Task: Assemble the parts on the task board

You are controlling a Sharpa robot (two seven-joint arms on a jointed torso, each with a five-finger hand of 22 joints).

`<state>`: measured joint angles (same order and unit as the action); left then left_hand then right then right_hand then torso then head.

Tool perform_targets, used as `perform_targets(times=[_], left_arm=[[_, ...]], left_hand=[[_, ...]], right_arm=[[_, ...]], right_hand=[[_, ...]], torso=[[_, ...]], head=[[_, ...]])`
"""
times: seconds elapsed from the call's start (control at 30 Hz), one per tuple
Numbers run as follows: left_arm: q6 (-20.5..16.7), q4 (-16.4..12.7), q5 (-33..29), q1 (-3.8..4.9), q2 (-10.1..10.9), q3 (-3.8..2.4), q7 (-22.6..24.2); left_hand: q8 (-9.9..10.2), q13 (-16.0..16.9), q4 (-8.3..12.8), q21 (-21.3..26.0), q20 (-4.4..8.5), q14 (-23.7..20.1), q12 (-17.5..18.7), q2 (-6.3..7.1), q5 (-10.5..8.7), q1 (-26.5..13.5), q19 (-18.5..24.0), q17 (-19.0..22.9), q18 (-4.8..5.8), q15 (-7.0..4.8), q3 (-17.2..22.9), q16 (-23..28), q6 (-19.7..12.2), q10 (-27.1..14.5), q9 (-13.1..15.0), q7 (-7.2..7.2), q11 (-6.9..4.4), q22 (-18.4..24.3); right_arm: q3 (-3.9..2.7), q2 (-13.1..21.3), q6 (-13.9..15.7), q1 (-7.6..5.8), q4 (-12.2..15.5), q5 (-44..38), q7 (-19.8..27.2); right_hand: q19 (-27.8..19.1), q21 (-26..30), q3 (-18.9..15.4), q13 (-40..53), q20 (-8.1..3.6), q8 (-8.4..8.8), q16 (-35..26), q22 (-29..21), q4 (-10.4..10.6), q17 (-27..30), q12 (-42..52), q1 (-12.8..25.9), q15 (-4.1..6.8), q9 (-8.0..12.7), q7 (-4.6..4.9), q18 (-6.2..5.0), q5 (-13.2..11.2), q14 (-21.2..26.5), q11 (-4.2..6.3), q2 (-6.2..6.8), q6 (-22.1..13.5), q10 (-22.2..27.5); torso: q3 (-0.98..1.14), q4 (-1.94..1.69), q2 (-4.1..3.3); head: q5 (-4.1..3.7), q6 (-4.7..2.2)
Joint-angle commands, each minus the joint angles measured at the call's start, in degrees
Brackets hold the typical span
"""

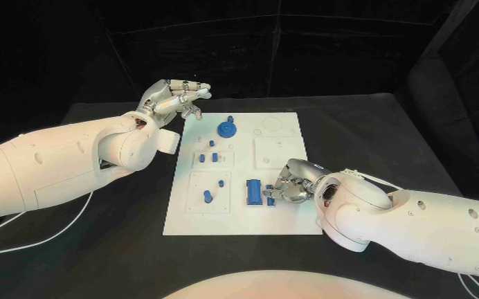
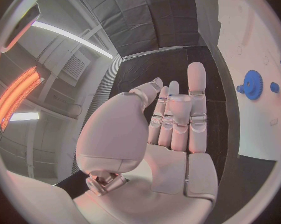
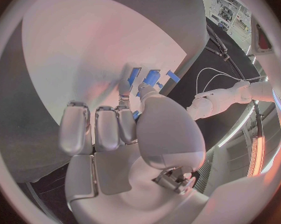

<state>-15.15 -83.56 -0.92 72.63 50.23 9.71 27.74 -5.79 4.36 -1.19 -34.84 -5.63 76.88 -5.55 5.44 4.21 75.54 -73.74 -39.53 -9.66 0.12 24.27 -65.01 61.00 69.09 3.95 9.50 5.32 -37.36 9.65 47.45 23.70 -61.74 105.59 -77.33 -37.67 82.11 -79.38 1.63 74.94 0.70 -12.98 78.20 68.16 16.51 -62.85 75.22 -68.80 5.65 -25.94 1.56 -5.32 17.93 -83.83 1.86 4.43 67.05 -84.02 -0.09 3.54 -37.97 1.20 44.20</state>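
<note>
The white task board (image 1: 279,219) lies in the middle of the black table. On it are a blue gear (image 1: 228,129), several small blue pegs (image 1: 208,155) and a long blue block (image 1: 253,192). My right hand (image 1: 295,183) is held above the board's near right part, fingers curled. Its thumb and a finger are over a small blue part (image 1: 270,196) beside the long block; a bit of that blue part (image 3: 135,115) shows under the thumb. My left hand (image 1: 176,98) hovers over the board's far left corner, fingers apart and empty. From its wrist I see the left hand (image 2: 175,119), the gear (image 2: 252,84) and the board (image 2: 255,40).
Empty recesses (image 1: 275,152) mark the board's right half. White cables (image 1: 40,240) trail on the table at the near left. Black table (image 1: 349,122) surrounds the board on all sides.
</note>
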Motion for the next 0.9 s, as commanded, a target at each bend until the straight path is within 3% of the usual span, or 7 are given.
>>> perform_targets(times=[0.03, 0.1, 0.27, 0.47, 0.57, 0.7, 0.9], left_arm=[[0.75, -0.06, -0.03, 0.12, 0.0, -0.05, 0.08], [0.71, -0.06, -0.03, 0.13, 0.02, -0.05, 0.08], [0.67, -0.07, -0.03, 0.13, 0.05, -0.05, 0.08], [0.65, -0.06, -0.03, 0.14, 0.07, -0.05, 0.15], [0.58, 0.03, -0.03, 0.13, 0.06, -0.04, 0.4], [0.31, 0.46, -0.05, 0.12, -0.09, -0.04, 1.08], [0.06, 2.19, -4.01, 0.07, -0.97, -0.03, 1.66]], left_hand=[[0.03, -0.08, -0.19, 0.31, -0.15, -0.26, -0.35, -0.08, 0.17, -0.31, -0.27, 0.05, -0.74, 0.08, -0.13, -0.14, -0.21, -0.31, -0.05, -0.01, -0.12, 0.09], [0.03, -0.08, -0.19, 0.31, -0.15, -0.26, -0.35, -0.08, 0.17, -0.31, -0.27, 0.05, -0.74, 0.08, -0.13, -0.14, -0.21, -0.31, -0.05, -0.01, -0.12, 0.09], [0.03, -0.08, -0.19, 0.31, -0.15, -0.26, -0.35, -0.08, 0.17, -0.31, -0.27, 0.05, -0.74, 0.08, -0.13, -0.14, -0.21, -0.31, -0.05, -0.01, -0.12, 0.09], [0.05, -0.09, -0.25, 0.34, -0.16, -0.29, -0.34, -0.12, 0.17, -0.34, -0.27, 0.1, -0.74, 0.09, -0.15, -0.13, -0.26, -0.37, -0.06, -0.01, -0.11, 0.1], [0.06, -0.09, -0.25, 0.34, -0.17, -0.3, -0.34, -0.12, 0.17, -0.34, -0.27, 0.11, -0.74, 0.09, -0.15, -0.12, -0.27, -0.38, -0.06, -0.01, -0.11, 0.11], [0.04, -0.09, -0.27, 0.36, -0.17, -0.35, -0.37, -0.07, 0.16, -0.37, -0.26, 0.25, -0.74, 0.1, -0.21, -0.05, -0.25, -0.36, -0.05, -0.02, -0.11, 0.12], [-0.1, -0.02, -0.92, 0.85, -0.3, -1.4, -0.64, 0.55, 0.05, -1.32, 0.2, 2.14, -0.73, 0.22, -1.49, 0.97, -0.13, -0.26, 0.0, -0.05, -0.11, 0.35]], right_arm=[[-0.01, -0.09, 0.72, -0.05, 0.03, -0.43, -0.29], [-0.01, -0.04, 1.17, -0.05, -0.05, -0.64, -0.33], [-0.01, 0.23, 1.6, -0.05, -0.17, -1.16, -0.34], [-0.01, 1.25, 2.03, -0.05, 0.4, -1.5, 0.87], [-0.01, 2.53, 3.33, -0.06, 1.01, -0.61, 3.66], [-0.05, 4.21, 5.53, -0.38, 1.0, 3.04, 10.18], [-0.1, 4.43, 8.41, -3.46, -5.37, 21.78, 28.77]], right_hand=[[0.04, -0.1, -1.27, 4.37, -0.33, 0.33, -0.19, 0.07, 0.0, 0.12, -0.38, 1.14, 0.35, -0.15, 0.32, 1.15, -2.68, -2.09, 0.53, -0.33, 0.23, -1.58], [0.05, -0.07, -2.68, 4.36, -0.33, 0.4, -0.26, 0.08, 0.02, 0.23, -0.48, 2.15, 0.36, -0.31, 0.29, 1.15, -6.12, -2.08, 0.55, -0.8, 0.18, -1.57], [0.09, -0.04, -5.13, 4.28, -0.33, 0.54, -0.45, 0.16, 0.06, 0.53, -0.76, 3.29, 0.35, -0.6, 0.3, 1.16, -10.67, -2.03, 0.52, -1.61, 0.01, -1.5], [0.08, -0.02, -5.78, 4.35, -0.32, 0.69, -0.51, 0.19, -0.29, 0.61, -0.76, 2.09, 0.32, -0.71, 0.37, 1.17, -10.58, -2.03, 0.48, -1.91, -0.24, -1.48], [-0.07, 0.14, -6.54, 3.84, -0.13, 2.06, -0.76, -0.02, -0.78, 1.06, -1.65, 0.47, -0.03, -0.3, 1.15, 1.16, -8.95, -1.93, -0.09, -1.46, -2.51, -1.04], [-0.3, 0.34, -7.87, -0.48, 0.91, 5.77, -1.76, -0.26, -1.7, 2.85, -8.4, -2.53, -1.54, 1.46, 3.44, 1.17, -7.21, -1.54, -2.03, -0.24, -8.72, 1.83], [-5.05, 6.86, -8.12, -11.6, 2.26, 7.42, -7.38, -11.32, -3.96, 11.91, -24.57, -8.61, -2.6, 3.06, 4.71, -0.95, -6.09, 0.54, -3.17, -1.7, -10.86, 8.32]], torso=[[0.02, -0.01, 0.02], [0.02, 0.01, 0.01], [0.01, 0.04, 0.08], [0.06, 0.05, 0.11], [0.05, 0.04, 0.22], [0.03, 0.17, 0.54], [-0.14, 0.4, 1.63]], head=[[0.04, 0.05], [0.11, 0.0], [0.08, 0.02], [0.08, -0.19], [0.03, -0.5], [0.04, -1.08], [-0.95, -3.04]])
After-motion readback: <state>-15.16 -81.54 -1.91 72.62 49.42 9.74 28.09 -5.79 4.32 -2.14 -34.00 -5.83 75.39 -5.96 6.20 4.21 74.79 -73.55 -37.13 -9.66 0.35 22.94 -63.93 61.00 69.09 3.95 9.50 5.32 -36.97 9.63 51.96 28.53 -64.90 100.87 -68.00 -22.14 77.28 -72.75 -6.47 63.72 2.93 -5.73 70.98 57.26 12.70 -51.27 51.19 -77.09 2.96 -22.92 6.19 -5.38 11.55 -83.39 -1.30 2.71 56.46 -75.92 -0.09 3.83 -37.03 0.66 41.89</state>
